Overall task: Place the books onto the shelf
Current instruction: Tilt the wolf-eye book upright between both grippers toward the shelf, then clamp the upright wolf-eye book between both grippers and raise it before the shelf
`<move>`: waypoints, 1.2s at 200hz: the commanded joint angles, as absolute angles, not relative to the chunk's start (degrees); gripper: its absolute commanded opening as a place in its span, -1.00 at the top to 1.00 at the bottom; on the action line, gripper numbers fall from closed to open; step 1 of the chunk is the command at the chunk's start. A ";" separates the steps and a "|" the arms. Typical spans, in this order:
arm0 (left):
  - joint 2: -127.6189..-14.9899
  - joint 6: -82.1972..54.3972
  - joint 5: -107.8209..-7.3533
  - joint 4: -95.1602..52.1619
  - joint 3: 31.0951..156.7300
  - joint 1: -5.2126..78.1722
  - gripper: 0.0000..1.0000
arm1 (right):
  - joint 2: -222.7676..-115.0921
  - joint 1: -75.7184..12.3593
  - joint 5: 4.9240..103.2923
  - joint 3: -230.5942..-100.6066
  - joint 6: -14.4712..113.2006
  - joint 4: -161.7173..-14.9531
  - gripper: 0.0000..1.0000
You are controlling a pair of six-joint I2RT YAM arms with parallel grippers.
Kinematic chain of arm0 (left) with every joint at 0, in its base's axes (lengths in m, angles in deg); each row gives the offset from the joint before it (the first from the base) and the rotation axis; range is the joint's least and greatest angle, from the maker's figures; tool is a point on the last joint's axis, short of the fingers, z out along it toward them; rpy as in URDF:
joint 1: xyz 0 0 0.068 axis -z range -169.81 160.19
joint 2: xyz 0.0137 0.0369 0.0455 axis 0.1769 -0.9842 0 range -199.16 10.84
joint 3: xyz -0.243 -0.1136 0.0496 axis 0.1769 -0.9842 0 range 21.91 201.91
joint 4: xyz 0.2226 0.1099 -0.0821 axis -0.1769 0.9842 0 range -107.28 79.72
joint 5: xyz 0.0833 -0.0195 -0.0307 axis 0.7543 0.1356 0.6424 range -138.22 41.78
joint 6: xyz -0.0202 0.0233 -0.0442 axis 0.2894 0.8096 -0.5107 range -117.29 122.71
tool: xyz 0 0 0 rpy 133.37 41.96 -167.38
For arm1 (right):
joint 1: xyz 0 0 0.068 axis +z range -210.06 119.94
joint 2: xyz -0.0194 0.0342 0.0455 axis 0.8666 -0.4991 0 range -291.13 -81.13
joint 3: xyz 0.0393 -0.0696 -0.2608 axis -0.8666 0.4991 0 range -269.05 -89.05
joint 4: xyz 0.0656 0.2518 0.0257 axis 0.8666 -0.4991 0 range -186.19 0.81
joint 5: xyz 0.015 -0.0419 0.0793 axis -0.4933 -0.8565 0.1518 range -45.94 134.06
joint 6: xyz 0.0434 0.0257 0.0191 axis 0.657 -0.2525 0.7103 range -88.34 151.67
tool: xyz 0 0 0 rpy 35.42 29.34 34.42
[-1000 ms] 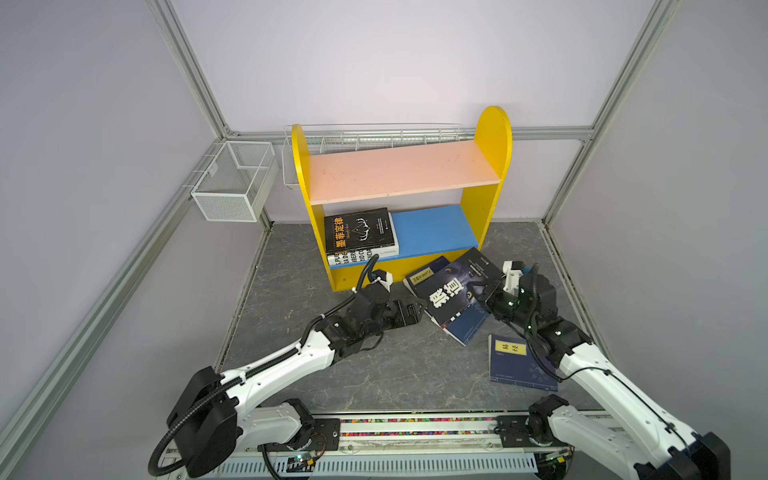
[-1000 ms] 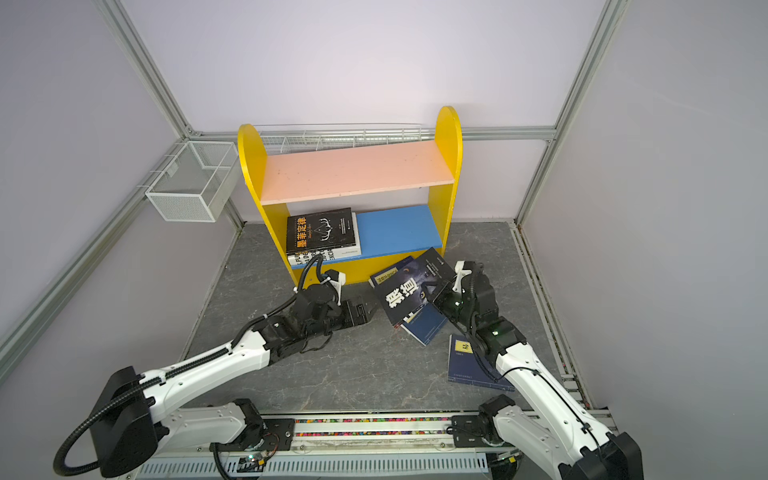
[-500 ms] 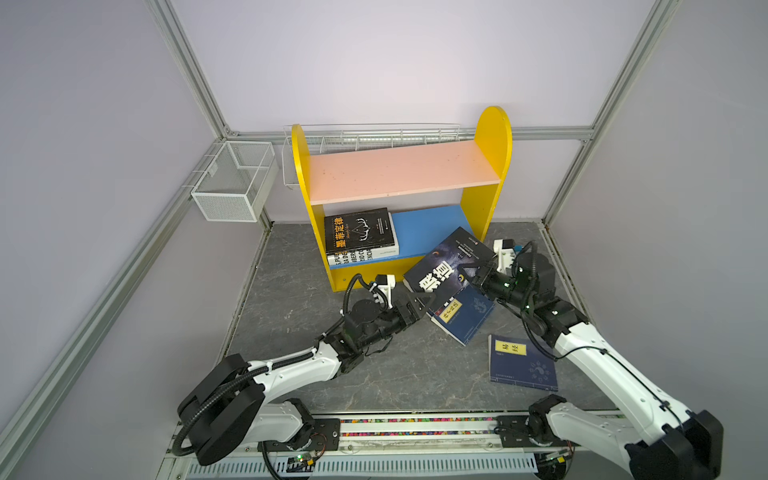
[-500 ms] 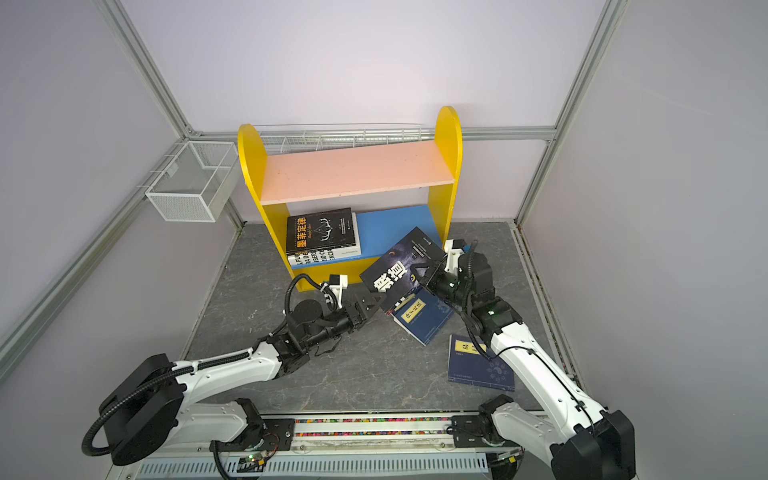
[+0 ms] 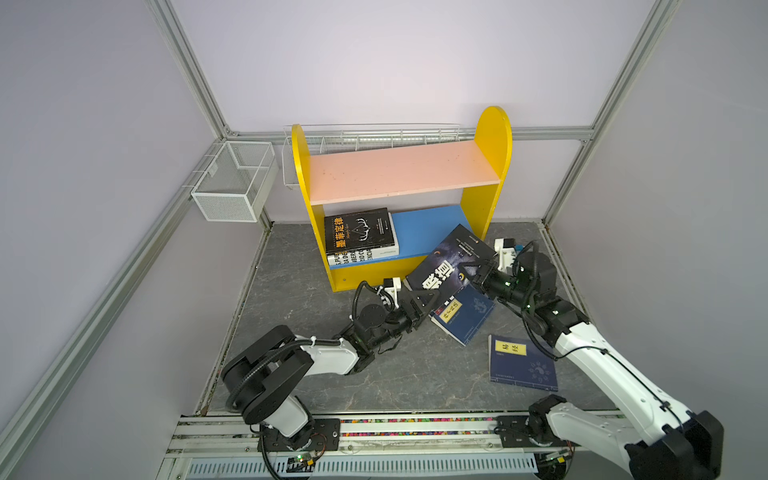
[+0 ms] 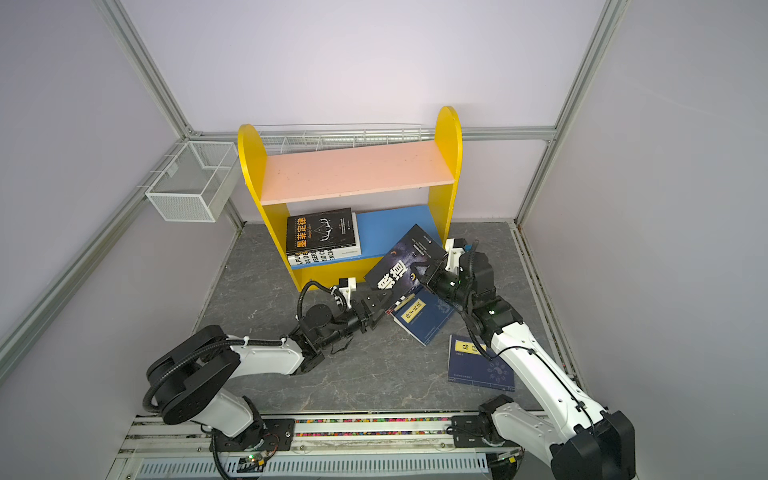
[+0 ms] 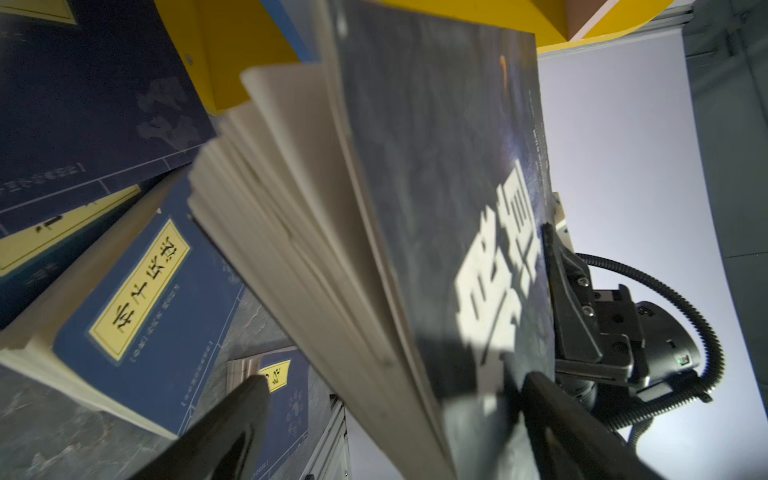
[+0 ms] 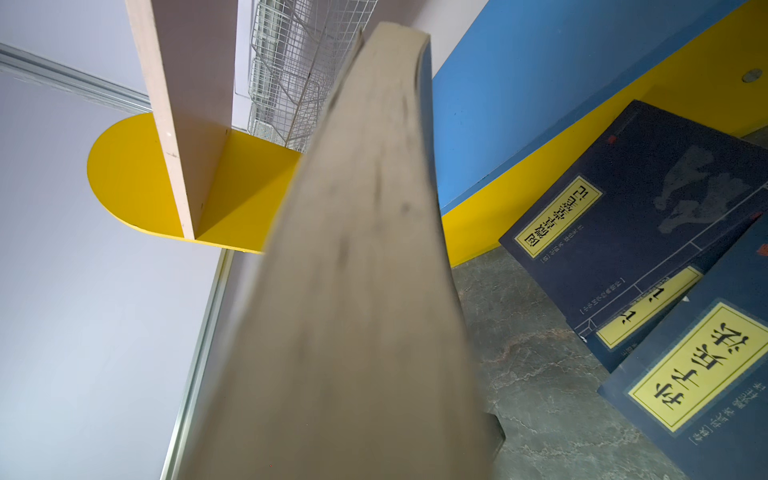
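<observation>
Now, in both top views your right gripper (image 5: 477, 270) is clamped on the dark book (image 5: 446, 266), tilted, with the shelf (image 5: 494, 137) just beyond its fingers (image 5: 482, 276). The left gripper (image 5: 424, 301), well apart a second ago, straddles the low corner, spread. Only the left wrist shows fanned pages between those fingers (image 7: 237, 415). Only the right wrist shows a navy book (image 8: 648, 199) touching the shelf's base, past its fingers.

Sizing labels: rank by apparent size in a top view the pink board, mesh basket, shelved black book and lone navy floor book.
1. pink board
2. mesh basket
3. black book and navy book: alike, unranked.
</observation>
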State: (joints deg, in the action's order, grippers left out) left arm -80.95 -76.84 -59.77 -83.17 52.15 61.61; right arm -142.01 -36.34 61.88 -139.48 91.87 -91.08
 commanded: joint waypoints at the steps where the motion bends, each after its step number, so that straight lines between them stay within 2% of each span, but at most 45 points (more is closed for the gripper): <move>1: -84.62 -79.98 -57.78 -91.85 52.87 61.87 -0.75 | -138.41 -35.85 64.45 -139.83 95.23 -82.95 0.71; 15: -86.03 -80.92 -57.54 -94.50 53.10 61.92 -0.66 | -137.65 -35.81 64.45 -136.78 96.11 -81.71 0.71; 31: -87.34 -81.85 -56.95 -97.91 53.20 61.90 -0.44 | -137.07 -35.86 64.31 -134.67 97.61 -79.81 0.70; 77: -86.25 -81.46 -56.86 -97.35 53.77 61.83 0.48 | -136.94 -35.81 63.31 -131.94 98.24 -77.84 0.69; 118: -82.83 -78.50 -61.40 -92.43 55.71 60.97 0.84 | -138.53 -35.72 63.82 -130.97 98.44 -78.28 0.64; 132: -80.78 -76.95 -63.14 -88.76 56.59 60.45 1.00 | -139.12 -35.76 64.91 -130.74 98.21 -77.77 0.50; 146: -77.44 -74.18 -63.65 -83.13 56.80 59.95 1.00 | -139.09 -35.76 65.31 -131.75 95.73 -80.25 0.13; 160: -72.15 -70.17 -64.52 -74.65 57.18 59.22 1.00 | -138.49 -36.21 65.11 -134.62 90.30 -86.96 -0.35; 176: -64.42 -63.44 -66.29 -59.93 59.19 58.41 1.00 | -137.83 -37.59 65.95 -137.83 83.93 -93.36 -0.64; 197: -52.53 -51.16 -61.38 -30.46 65.18 58.27 1.00 | -137.71 -40.83 71.83 -139.03 78.93 -95.25 -0.78; 212: -44.98 -45.96 -58.65 -18.16 67.94 57.16 1.00 | -138.65 -43.06 75.56 -139.05 76.47 -94.99 -0.83; 240: -37.06 -40.64 -69.39 -1.58 73.98 49.23 1.00 | -142.87 -45.05 88.66 -140.33 75.82 -87.26 -0.84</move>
State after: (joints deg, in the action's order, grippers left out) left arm -42.04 -50.42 -63.02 -22.21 68.61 54.64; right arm -139.89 -44.10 75.41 -139.59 79.76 -92.78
